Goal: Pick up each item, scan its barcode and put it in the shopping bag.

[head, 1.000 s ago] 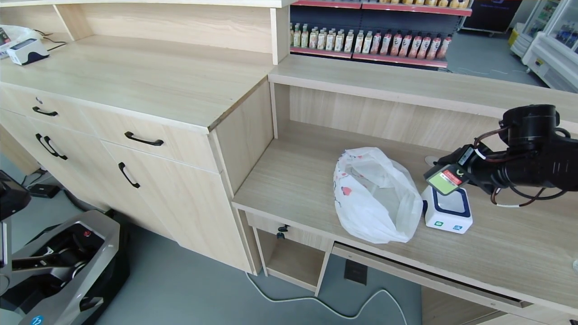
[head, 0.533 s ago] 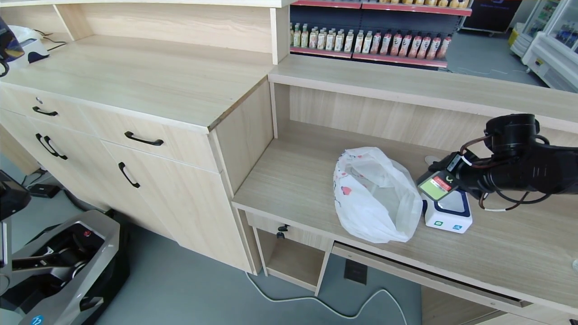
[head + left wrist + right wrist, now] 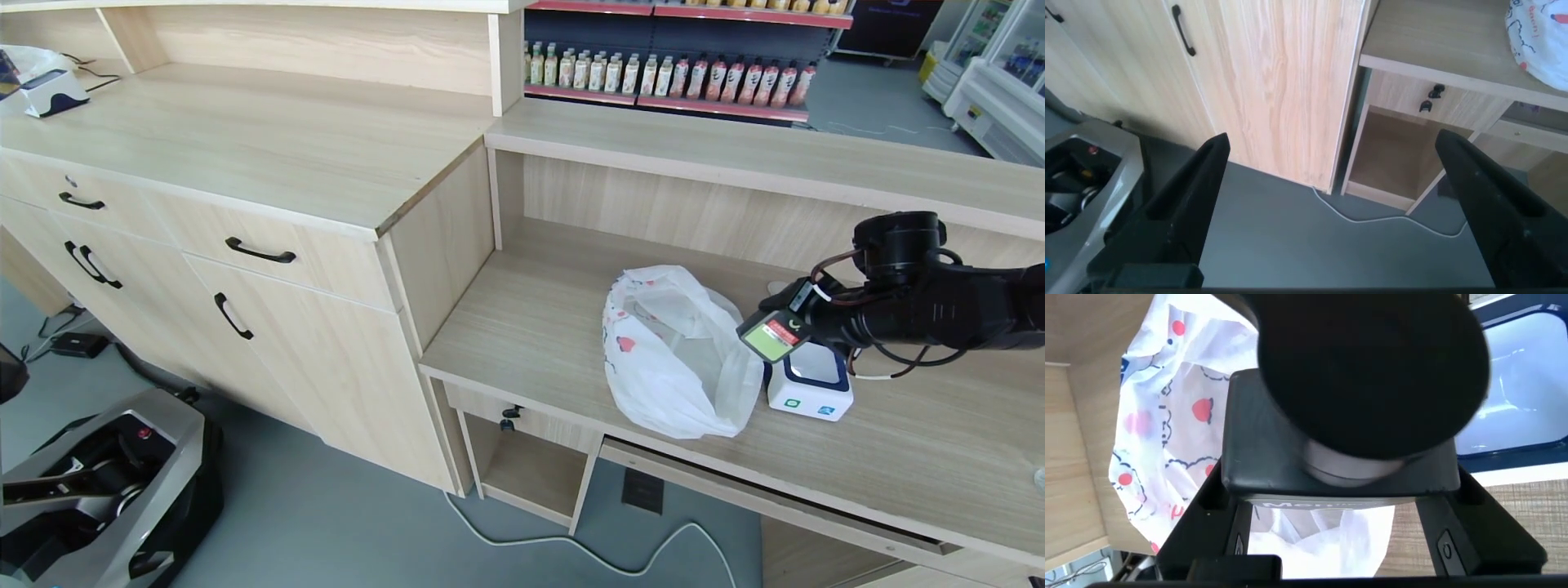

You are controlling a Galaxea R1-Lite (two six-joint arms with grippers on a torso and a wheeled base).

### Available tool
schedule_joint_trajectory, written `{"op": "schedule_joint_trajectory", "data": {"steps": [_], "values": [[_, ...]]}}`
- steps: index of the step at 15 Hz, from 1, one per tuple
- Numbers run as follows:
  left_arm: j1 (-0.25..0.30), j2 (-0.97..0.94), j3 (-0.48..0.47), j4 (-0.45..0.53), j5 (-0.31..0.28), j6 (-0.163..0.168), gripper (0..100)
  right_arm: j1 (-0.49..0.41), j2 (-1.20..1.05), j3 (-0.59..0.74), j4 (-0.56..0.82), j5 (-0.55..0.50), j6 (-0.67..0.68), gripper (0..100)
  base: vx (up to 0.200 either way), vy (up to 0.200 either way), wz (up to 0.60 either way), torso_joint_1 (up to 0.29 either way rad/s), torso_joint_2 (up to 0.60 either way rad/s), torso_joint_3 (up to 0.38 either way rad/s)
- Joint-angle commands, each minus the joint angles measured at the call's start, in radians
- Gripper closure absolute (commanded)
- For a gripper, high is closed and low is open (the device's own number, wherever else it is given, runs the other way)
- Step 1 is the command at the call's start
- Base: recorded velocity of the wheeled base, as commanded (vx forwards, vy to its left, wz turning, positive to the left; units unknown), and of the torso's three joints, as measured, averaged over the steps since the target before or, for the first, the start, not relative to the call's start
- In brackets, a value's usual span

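Packet [image 3: 768, 338], green-and-red label: gripped in right hand [image 3: 775, 330] over scanner [image 3: 810, 385] beside shopping bag [image 3: 678, 359] on table [image 3: 531, 327], apparently at scanning, bagging outstanding; left hand [image 3: 1331, 140] spread, empty.

We can read no text. We make out a green-and-red label on the small flat packet [image 3: 774, 336] and two tiny icons on the white square scanner [image 3: 810, 387].

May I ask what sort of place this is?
Probably a shop checkout: bottled drinks shelved behind, a barcode scanner and shopping bag on the counter, a packet in the right pincer.
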Motion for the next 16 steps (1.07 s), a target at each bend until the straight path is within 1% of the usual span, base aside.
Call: {"op": "schedule_joint_trajectory", "data": {"steps": [1, 6, 14, 15, 16], "values": [[0.001, 0.000, 0.000, 0.000, 0.000, 0.000, 0, 0.000, -0.002, 0.004, 0.000, 0.002, 0.000, 100, 0.000, 0.000, 0.00, 0.000, 0.00, 0.000], [0.001, 0.000, 0.000, 0.000, 0.000, 0.000, 0, -0.020, -0.008, 0.022, 0.000, -0.001, 0.001, 100, 0.000, 0.000, 0.00, 0.000, 0.00, 0.000], [0.001, 0.000, 0.000, 0.000, 0.000, 0.000, 0, -0.018, 0.011, 0.010, -0.032, -0.002, -0.034, 100, 0.000, 0.000, 0.00, 0.000, 0.00, 0.000], [0.001, 0.000, 0.000, 0.000, 0.000, 0.000, 0, -0.015, -0.005, 0.014, -0.034, -0.004, -0.054, 100, 0.000, 0.000, 0.00, 0.000, 0.00, 0.000], [0.001, 0.000, 0.000, 0.000, 0.000, 0.000, 0, -0.006, -0.043, 0.031, -0.035, -0.016, -0.125, 100, 0.000, 0.000, 0.00, 0.000, 0.00, 0.000]]}}
